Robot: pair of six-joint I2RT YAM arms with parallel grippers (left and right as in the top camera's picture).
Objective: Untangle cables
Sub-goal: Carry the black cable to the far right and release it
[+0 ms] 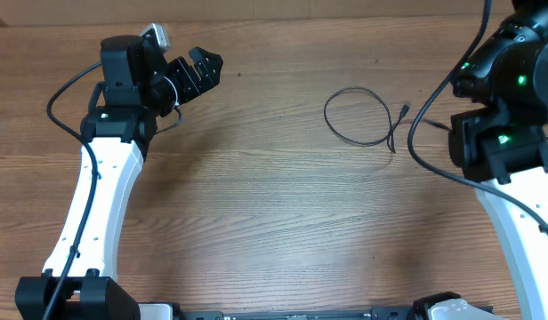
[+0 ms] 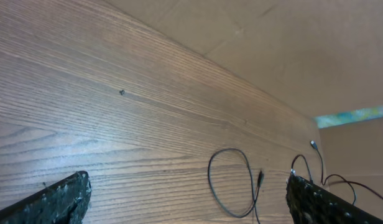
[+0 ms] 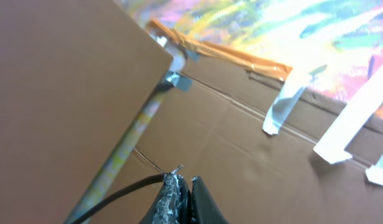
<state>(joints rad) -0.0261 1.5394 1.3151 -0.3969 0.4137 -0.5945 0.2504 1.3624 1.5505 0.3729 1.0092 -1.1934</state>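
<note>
My left hand (image 1: pixel 201 75) hangs over the far left of the table (image 1: pixel 274 231) with its fingers (image 2: pixel 61 198) spread as wide as they go and nothing between them. Its own camera looks past both fingertips at bare wood grain.

The cable (image 1: pixel 327 116) lies flat on the wood at the far right of the middle, well apart from that hand. It is one thin black cord curled into a single open loop. One plug end (image 1: pixel 406 108) points toward the far edge just right of the loop, and the other end (image 1: pixel 392 148) trails off the loop's near right side. From my left wrist the same loop (image 2: pixel 210 176) sits low between my two fingers, farther along the table.

A second cord (image 1: pixel 431 124) runs along the wood just right of the loop, next to my right arm (image 1: pixel 503 142). From the left wrist I see more thin black strands there, one with a small plug (image 2: pixel 313 145) at its tip. I cannot tell how they cross.

My right hand (image 3: pixel 184 198) is at the top right of the overhead picture. Its own camera shows the fingers pressed together and pointed up at cardboard (image 3: pixel 67 93) patched with tape (image 3: pixel 281 102). A dark cord (image 3: pixel 126 191) reaches the fingertips from the left, and a finer strand (image 3: pixel 151 162) ends there too — whether either is pinched I cannot tell.
</note>
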